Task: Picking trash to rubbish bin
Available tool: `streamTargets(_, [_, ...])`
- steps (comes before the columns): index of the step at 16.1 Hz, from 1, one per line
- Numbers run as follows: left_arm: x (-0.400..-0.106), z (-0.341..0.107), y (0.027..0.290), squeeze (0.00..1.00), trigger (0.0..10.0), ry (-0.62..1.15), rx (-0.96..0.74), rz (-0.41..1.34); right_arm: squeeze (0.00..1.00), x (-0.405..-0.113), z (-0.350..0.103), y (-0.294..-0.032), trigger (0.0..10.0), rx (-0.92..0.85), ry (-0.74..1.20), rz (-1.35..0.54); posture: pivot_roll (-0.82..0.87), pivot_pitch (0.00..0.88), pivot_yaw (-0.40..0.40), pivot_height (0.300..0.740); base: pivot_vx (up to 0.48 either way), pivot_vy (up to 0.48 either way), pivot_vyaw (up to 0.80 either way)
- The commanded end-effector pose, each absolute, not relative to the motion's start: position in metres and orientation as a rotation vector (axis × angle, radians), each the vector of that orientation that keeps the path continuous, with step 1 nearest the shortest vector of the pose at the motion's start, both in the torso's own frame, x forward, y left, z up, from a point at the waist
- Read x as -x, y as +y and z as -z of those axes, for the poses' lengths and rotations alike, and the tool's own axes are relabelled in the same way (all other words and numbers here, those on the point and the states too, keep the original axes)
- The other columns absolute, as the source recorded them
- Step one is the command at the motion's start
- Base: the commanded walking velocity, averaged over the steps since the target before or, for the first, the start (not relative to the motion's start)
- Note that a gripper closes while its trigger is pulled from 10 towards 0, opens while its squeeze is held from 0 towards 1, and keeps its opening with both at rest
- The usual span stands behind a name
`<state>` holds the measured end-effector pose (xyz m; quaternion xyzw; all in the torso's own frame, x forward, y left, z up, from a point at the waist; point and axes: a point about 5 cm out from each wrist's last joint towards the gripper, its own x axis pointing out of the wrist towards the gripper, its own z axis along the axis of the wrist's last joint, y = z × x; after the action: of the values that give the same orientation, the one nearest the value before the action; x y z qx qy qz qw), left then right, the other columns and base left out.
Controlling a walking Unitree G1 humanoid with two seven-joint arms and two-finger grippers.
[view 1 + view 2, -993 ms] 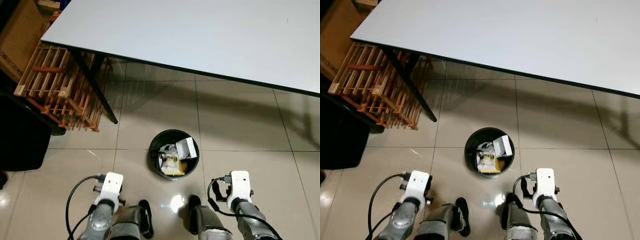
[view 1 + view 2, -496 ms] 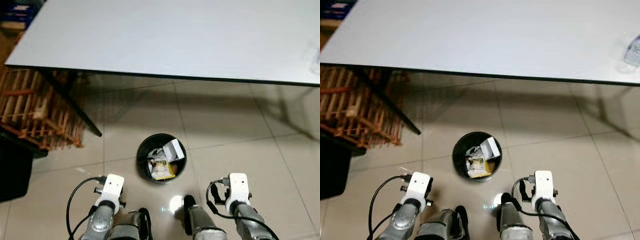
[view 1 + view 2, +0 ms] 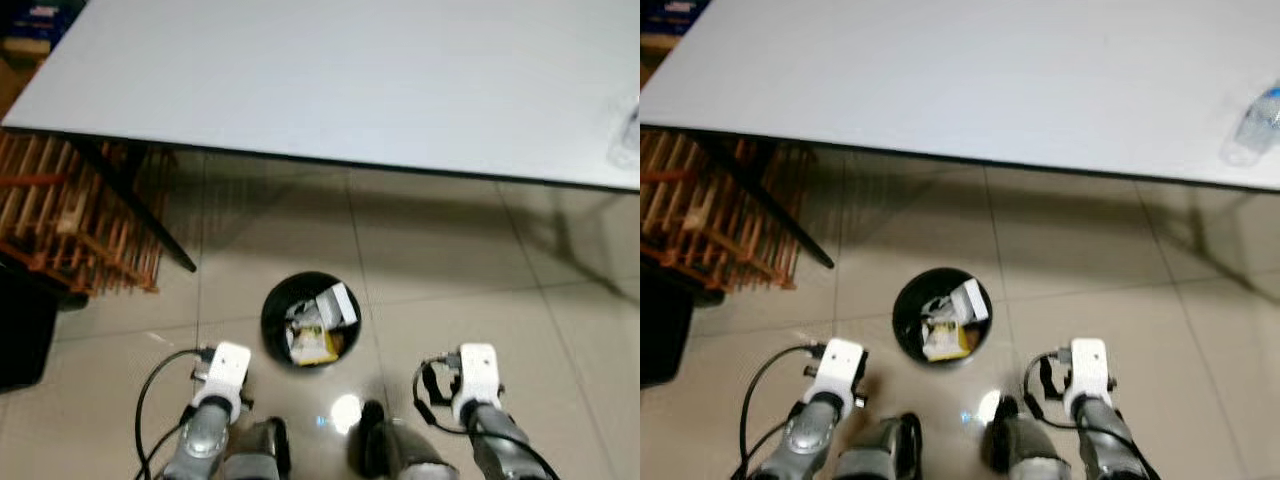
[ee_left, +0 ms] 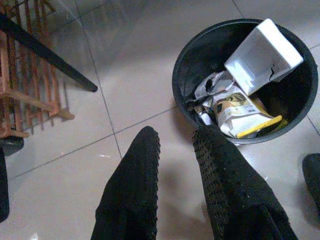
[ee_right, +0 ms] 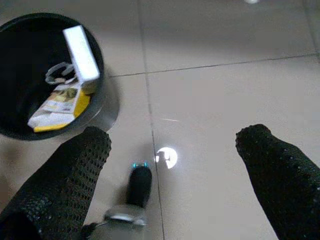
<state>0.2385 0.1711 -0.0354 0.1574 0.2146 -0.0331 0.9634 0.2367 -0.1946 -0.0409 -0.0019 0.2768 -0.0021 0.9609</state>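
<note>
Black bin (image 4: 210, 60), white box (image 4: 263, 56), yellow packet (image 4: 242, 114), grey-white table (image 3: 350, 80).

Black round rubbish bin (image 3: 308, 320) stands upright on the tiled floor (image 3: 450, 270), just in front of the white table's (image 3: 350, 80) near edge. Contents: white box (image 4: 263, 56) tilted against the inner wall, yellow-and-white packet (image 4: 240, 114) beside it, crumpled wrappers below. Clear plastic bottle (image 3: 1252, 124) lies on the table, near its right end.

Grey table (image 3: 350, 80) over glossy beige tile floor (image 3: 450, 260) (wooden rack (image 3: 60, 220) at left).
</note>
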Motion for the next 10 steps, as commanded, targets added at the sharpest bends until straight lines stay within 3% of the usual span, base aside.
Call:
streamTargets(1, [-0.2240, 0.0462, 0.1735, 0.00, 10.0, 0.492, -0.322, 0.058, 0.00, -0.2293, 0.0461, -0.1958, 10.0, 0.007, 0.589, 0.007, 0.03, 0.275, 0.077, 0.740, 0.000, -0.439, 0.00])
streamTargets(6, [-0.2251, 0.0455, 0.1747, 0.00, 10.0, 0.490, -0.323, 0.051, 0.00, -0.2307, 0.0454, -0.1964, 10.0, 0.005, 0.590, 0.008, 0.04, 0.283, 0.076, 0.740, 0.000, -0.432, 0.00])
streamTargets(9, [-0.2258, 0.0450, 0.1750, 0.00, 10.0, 0.488, -0.322, 0.050, 0.00, -0.2313, 0.0456, -0.1957, 10.0, -0.003, 0.596, 0.006, 0.04, 0.286, 0.076, 0.740, 0.000, -0.420, -0.71])
streamTargets(10, [-0.2260, 0.0449, 0.1749, 0.00, 10.0, 0.487, -0.322, 0.051, 0.00, -0.2318, 0.0450, -0.1958, 10.0, 0.007, 0.590, 0.005, 0.04, 0.290, 0.076, 0.740, 0.000, -0.405, 0.00])
